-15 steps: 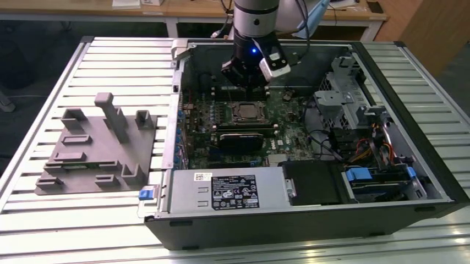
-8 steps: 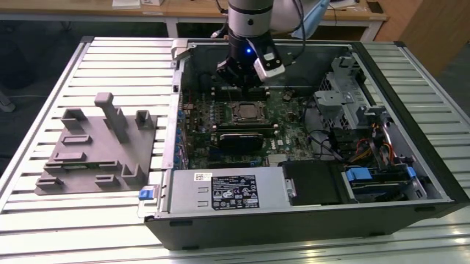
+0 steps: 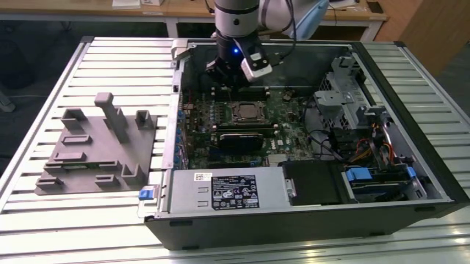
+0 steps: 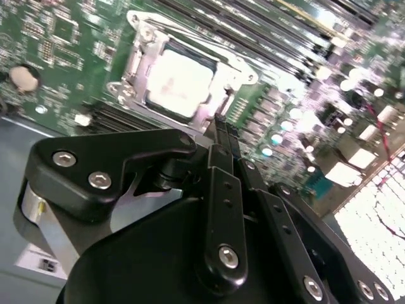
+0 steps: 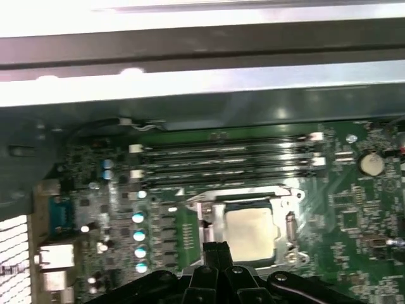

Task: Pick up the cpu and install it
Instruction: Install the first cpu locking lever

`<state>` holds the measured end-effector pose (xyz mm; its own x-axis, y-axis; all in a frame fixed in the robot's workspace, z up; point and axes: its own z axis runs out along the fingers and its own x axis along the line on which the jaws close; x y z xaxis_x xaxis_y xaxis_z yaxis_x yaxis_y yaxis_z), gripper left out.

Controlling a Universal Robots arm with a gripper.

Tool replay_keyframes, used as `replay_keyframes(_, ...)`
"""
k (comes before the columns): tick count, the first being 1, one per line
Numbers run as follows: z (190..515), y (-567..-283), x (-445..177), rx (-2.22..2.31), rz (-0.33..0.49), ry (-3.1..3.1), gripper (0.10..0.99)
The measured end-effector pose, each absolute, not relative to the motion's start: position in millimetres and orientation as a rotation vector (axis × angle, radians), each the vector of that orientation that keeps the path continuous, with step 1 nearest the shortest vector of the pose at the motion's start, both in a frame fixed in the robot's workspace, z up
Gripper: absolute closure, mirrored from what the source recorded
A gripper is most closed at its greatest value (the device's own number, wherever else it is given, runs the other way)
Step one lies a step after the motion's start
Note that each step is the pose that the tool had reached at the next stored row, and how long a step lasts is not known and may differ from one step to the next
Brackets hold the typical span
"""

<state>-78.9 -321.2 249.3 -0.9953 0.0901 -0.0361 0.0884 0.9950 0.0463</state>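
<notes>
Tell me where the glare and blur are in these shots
In the second wrist view the cpu top washes out pale, the grille at the edge blows to white, and the gripper looms soft-edged; in the first wrist view the case rim burns out; the exterior view is evenly lit, the motherboard dim inside the case.

The exterior view looks down from high on the open computer case [image 3: 309, 137]; both wrist views sit close over its CPU socket [image 4: 180, 82] [image 5: 250, 231] (at 12 o'clock of the motherboard [image 3: 242, 132]).
</notes>
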Motion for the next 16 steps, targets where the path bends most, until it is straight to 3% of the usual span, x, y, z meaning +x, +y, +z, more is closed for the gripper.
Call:
replay_keyframes(8,248.5,-321.2,-103.4,0.139,0.085,3.099,0.98)
replay_keyframes(16,248.3,-321.8,-108.9,0.131,0.294,3.093,0.98)
